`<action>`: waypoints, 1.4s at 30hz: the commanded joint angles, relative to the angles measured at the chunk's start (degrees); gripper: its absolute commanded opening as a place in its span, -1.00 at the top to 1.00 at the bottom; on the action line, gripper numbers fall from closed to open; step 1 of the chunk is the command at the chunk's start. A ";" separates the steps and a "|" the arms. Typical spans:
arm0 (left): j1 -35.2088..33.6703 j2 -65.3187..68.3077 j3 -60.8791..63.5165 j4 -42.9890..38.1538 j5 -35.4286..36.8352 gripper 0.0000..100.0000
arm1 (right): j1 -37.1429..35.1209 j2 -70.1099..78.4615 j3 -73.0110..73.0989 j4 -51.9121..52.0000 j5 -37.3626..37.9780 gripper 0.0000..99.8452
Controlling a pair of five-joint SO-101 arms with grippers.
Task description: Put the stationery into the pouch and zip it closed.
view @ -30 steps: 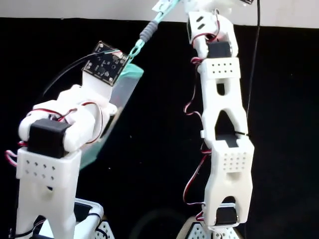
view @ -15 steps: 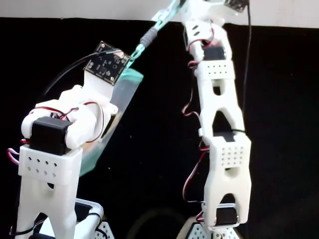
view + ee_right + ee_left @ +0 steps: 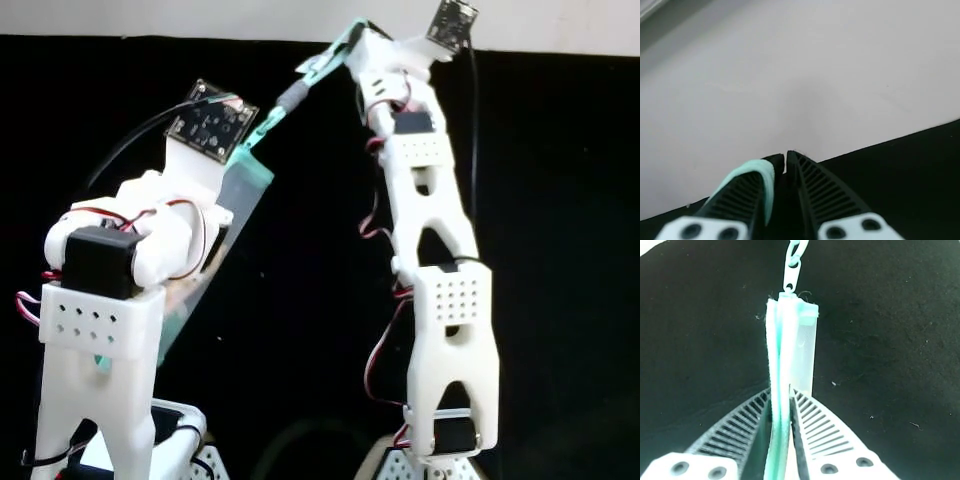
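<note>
Pouch [image 3: 243, 192] held up off the black table cover [image 3: 300, 300], gripped edge-on in left gripper [image 3: 781, 392]. Long axis tilted in the high view, low end toward 7 o'clock, top corner toward 1 o'clock. Teal zipper edge [image 3: 779, 350] clamped between the ribbed fingers [image 3: 812, 425], jaws closed down to pouch thickness. Pull cord [image 3: 292, 93], teal links plus a grey bead, stretched from the pouch's top corner toward 1 o'clock. Far end of it in right gripper [image 3: 786, 156], tips pinched together, a teal piece [image 3: 755, 175] looped over the left finger behind them. Right gripper near 12 o'clock of the high view, at the border between the table cover and the pale surface [image 3: 150, 15] beyond. Pouch contents not readable through the clear wall.
</note>
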 commanded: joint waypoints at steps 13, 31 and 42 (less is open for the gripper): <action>-4.18 -1.63 -0.92 2.20 0.09 0.99 | 5.93 -19.74 -29.93 34.95 -1.14 0.99; 7.34 -1.10 -11.91 -3.16 8.44 0.99 | -14.99 -39.16 -34.95 55.78 10.02 0.99; 14.29 4.44 -7.78 -17.76 8.44 0.99 | -16.92 -41.27 -34.95 63.60 10.99 0.99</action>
